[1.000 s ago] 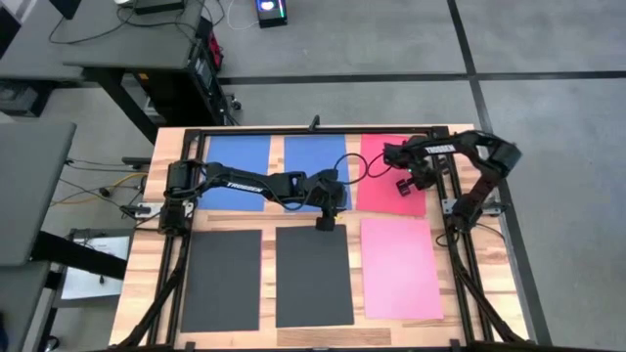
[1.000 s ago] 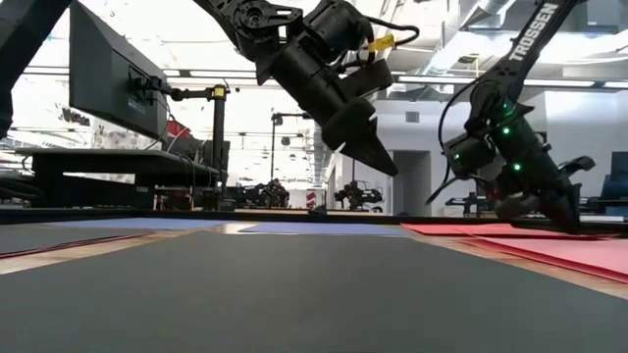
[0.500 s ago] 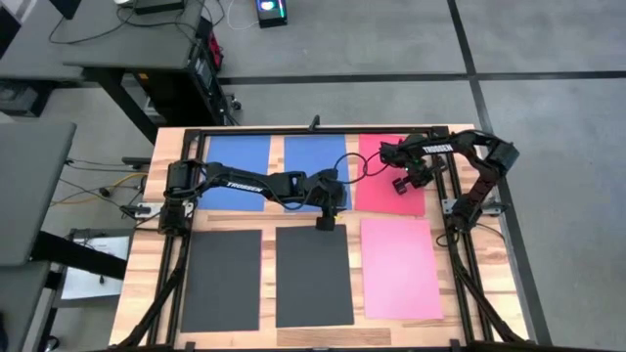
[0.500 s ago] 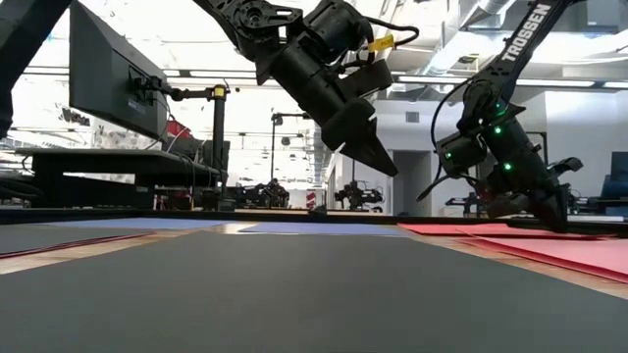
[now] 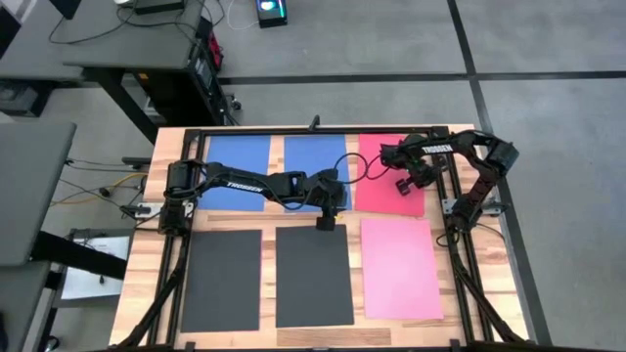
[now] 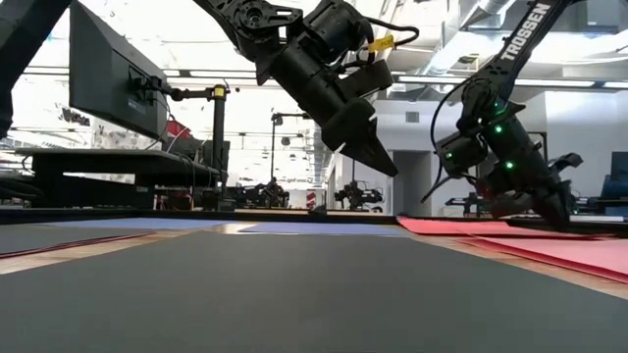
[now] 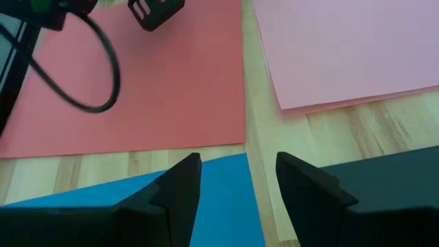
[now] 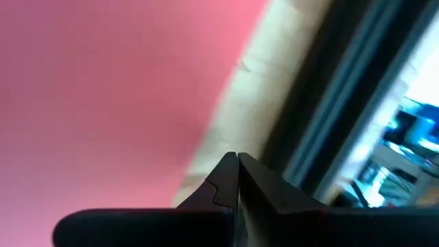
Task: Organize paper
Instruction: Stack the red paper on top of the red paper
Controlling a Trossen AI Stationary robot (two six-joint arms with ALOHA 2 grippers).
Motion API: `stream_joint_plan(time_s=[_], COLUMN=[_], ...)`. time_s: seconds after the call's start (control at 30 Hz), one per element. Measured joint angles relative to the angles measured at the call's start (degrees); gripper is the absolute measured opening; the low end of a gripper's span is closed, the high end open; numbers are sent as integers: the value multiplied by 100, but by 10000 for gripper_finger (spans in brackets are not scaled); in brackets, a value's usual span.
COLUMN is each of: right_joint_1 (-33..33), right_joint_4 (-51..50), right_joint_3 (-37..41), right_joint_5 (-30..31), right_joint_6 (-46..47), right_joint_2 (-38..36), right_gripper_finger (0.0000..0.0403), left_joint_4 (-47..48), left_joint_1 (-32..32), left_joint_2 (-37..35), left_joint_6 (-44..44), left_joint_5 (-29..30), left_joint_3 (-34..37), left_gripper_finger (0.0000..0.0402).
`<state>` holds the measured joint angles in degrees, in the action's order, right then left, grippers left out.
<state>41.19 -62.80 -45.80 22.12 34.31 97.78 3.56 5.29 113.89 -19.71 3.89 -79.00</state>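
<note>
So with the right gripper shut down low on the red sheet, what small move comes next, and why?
Probably a short slide of the right gripper along the table, dragging the red paper sheet to square it with the pink paper sheet. Its fingers are shut with the tips down at the red sheet, so it looks set to push, not to lift. The left gripper hangs open.

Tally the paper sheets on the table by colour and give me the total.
Flat blue paper sheets: 2
Flat black paper sheets: 2
Flat red paper sheet: 1
Flat pink paper sheet: 1
Total: 6
</note>
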Motion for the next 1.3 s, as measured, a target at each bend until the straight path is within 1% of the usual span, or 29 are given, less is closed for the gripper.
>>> stream_joint_plan(time_s=[0.1, 0.23, 0.37, 0.5, 0.83, 0.97, 1.13, 1.3], right_joint_1=[-67, -105, 209, 637, 669, 599, 482, 400], right_joint_4=[-100, 45, 545, 895, 1165, 1112, 569, 425], right_joint_3=[2, 2, 7, -6, -241, -253, -256, -256], right_joint_5=[34, 40, 159, 97, 61, 60, 43, 56], right_joint_6=[16, 11, -232, -424, -491, -529, -456, -434], right_joint_2=[-2, -2, -2, -24, -12, -11, -9, -9], right_gripper_finger=[0, 0, 0, 0, 0, 0, 0, 0], left_joint_4=[0, 1, 1, 8, 6, 6, 17, 31], left_joint_1=[5, 7, 5, 5, 6, 7, 7, 7], left_joint_2=[0, 0, 2, 2, 4, 4, 4, 4], left_joint_6=[0, 0, 5, 21, 23, 24, 24, 24], left_joint_5=[-1, -1, -1, -1, -1, -1, -1, -1], left_joint_3=[0, 0, 0, 0, 0, 0, 0, 0], left_gripper_finger=[174, 174, 174, 174, 174, 174, 174, 174])
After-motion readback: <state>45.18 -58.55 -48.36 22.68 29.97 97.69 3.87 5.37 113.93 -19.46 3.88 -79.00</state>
